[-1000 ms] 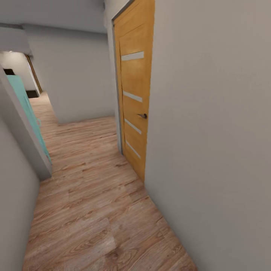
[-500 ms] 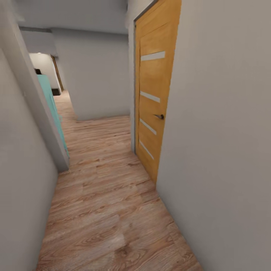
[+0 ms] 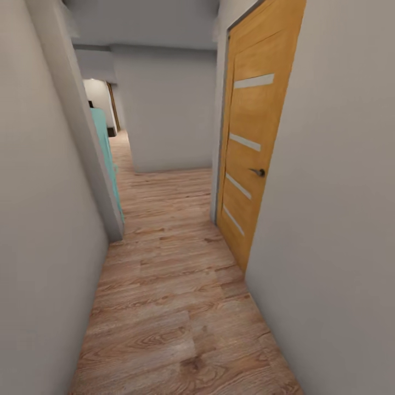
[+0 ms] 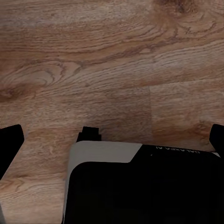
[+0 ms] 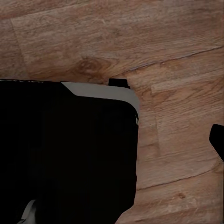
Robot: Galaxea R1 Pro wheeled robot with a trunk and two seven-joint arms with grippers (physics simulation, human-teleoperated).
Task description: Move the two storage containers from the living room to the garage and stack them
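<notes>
The robot stands in a narrow corridor of pale grey walls [image 3: 329,219] over a light wood plank floor [image 3: 175,307]; a closed honey-coloured wooden door with pale slats and a dark lever handle [image 3: 252,164] sits on the right, and a turquoise panel [image 3: 105,153] edges a gap on the left; no orange-red container is in sight here, so I judge this a transit stretch. Both arms hang down over the planks beside the dark base [image 4: 140,186], likely tucked for driving; the left gripper [image 4: 114,140] shows dark fingertips far apart, open and empty; the right gripper's state I cannot tell.
</notes>
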